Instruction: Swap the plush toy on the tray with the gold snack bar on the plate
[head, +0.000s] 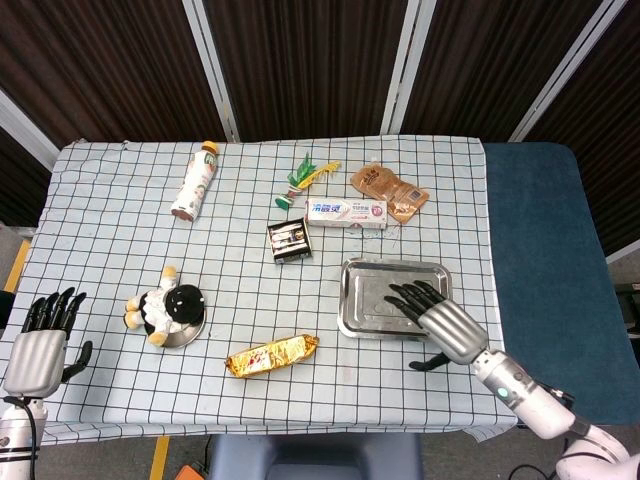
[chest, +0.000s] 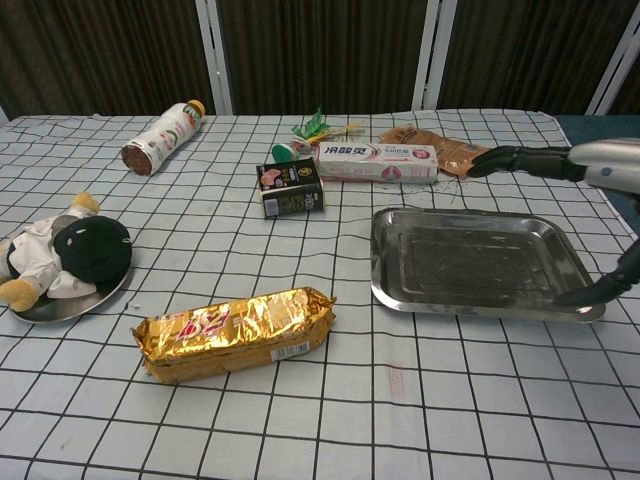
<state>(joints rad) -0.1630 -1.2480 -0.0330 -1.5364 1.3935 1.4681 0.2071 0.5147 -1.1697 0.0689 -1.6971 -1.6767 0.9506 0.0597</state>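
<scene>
The black and white plush toy (head: 164, 309) (chest: 65, 254) lies on the small round plate (head: 186, 335) (chest: 45, 309) at the left. On the cloth in front of the middle lies the gold snack bar (head: 271, 354) (chest: 236, 333). The steel tray (head: 380, 290) (chest: 480, 262) holds nothing. My right hand (head: 432, 318) (chest: 572, 165) hovers over the tray's right part, fingers spread, holding nothing. My left hand (head: 39, 342) is above the table's left front corner, fingers apart and holding nothing; the chest view does not show it.
Across the back lie a drink bottle (head: 195, 181), a small dark carton (head: 288, 240), a toothpaste box (head: 346, 212), green and yellow bits (head: 306, 176) and brown pouches (head: 389, 190). The table's right edge borders a blue surface (head: 545, 260).
</scene>
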